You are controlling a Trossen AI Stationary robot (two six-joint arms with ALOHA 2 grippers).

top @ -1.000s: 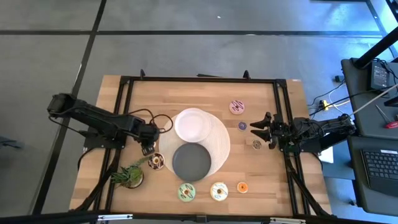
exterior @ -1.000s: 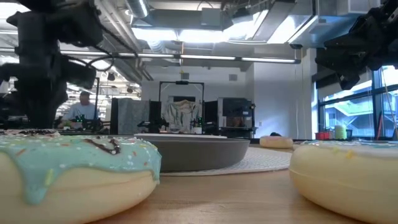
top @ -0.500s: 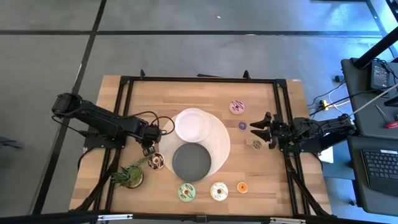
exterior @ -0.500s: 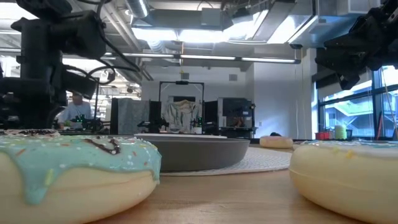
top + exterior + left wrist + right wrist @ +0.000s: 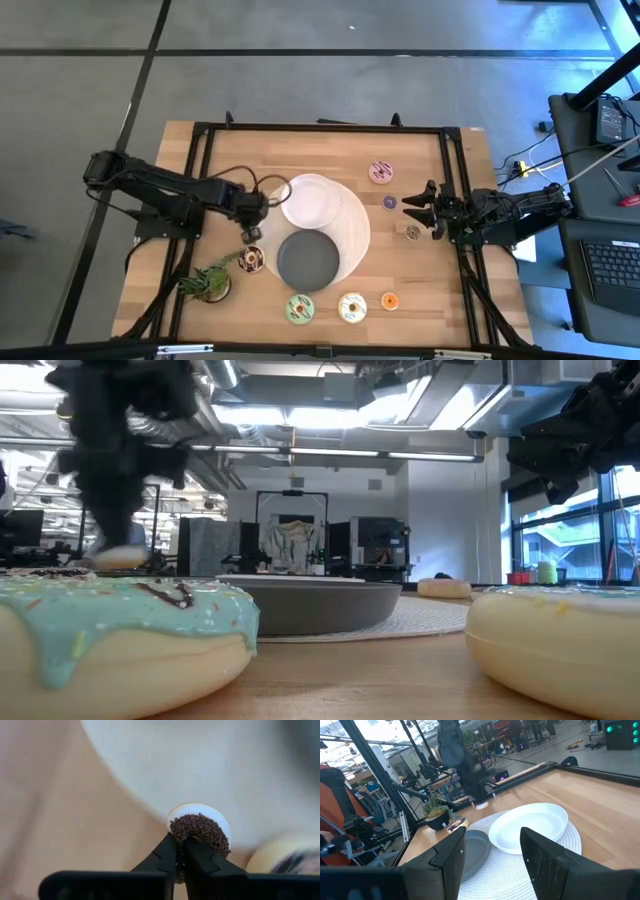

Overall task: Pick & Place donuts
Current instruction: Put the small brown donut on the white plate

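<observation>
My left gripper (image 5: 252, 230) points down beside the white mat's left edge and is shut on a tiny brown-topped donut (image 5: 200, 831) with a pale underside. Just nearer lies the chocolate donut (image 5: 252, 260). The green donut (image 5: 300, 310), cream donut (image 5: 352, 308) and tiny orange donut (image 5: 390, 301) lie flat along the near edge. The pink donut (image 5: 381, 172), a tiny purple one (image 5: 390, 202) and a tiny brownish one (image 5: 413, 232) lie at the right. My right gripper (image 5: 420, 207) hovers open beside those, holding nothing. My left gripper pinches the tiny donut's ring on its near side (image 5: 181, 831) between its two fingertips (image 5: 170, 851). The fingers come from above, pointing down. The donut sits at the very ends of the fingers, its brown top toward the wrist camera. Its underside no longer touches the table.
A white plate (image 5: 310, 200) and a dark grey plate (image 5: 307, 257) rest on a round woven mat (image 5: 358, 235) in the table's middle. A small potted plant (image 5: 208, 283) stands at the near left. Black frame rails (image 5: 320, 128) run along the table's edges.
My left gripper has shut on the tiny brown donut and moved a little toward the table's right and far side, toward the white plate. The right arm has kept still.
</observation>
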